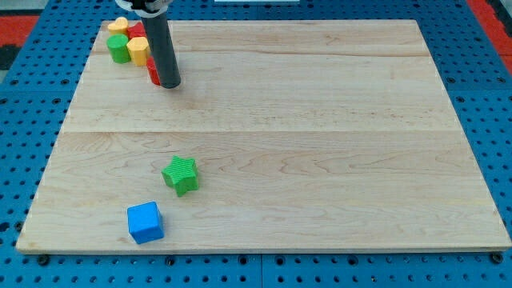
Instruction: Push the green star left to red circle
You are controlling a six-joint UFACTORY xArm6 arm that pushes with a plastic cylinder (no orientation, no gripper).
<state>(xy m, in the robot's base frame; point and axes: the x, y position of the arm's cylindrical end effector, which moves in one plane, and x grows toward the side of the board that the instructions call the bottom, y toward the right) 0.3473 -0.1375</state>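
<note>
So the job hasn't really started as far as I can tell. The green star [181, 175] is sitting on the wooden tabletop [320, 144] toward the view's bottom left, with a blue cube [145, 222] just below and a bit to its left, near it but not touching. My tip [169, 83] is way up at the view's top left, well apart from the star, parked right against a cluster of blocks there. That cluster has a green cylinder [119, 48], a yellow block [138, 50] beside it, another yellow one [120, 25] above it at the board's edge, and some red [152, 74] peeking out from behind the rod. I'm guessing part of that red is the red circle, but the rod hides most of it, so I can't make out the shape. As for the end effector, it's just a plain rod, nothing to open or close, and it isn't touching the star. What's left: pretty much everything. My tip needs to travel down toward the star and get on the correct side of it before any pushing counts.
</note>
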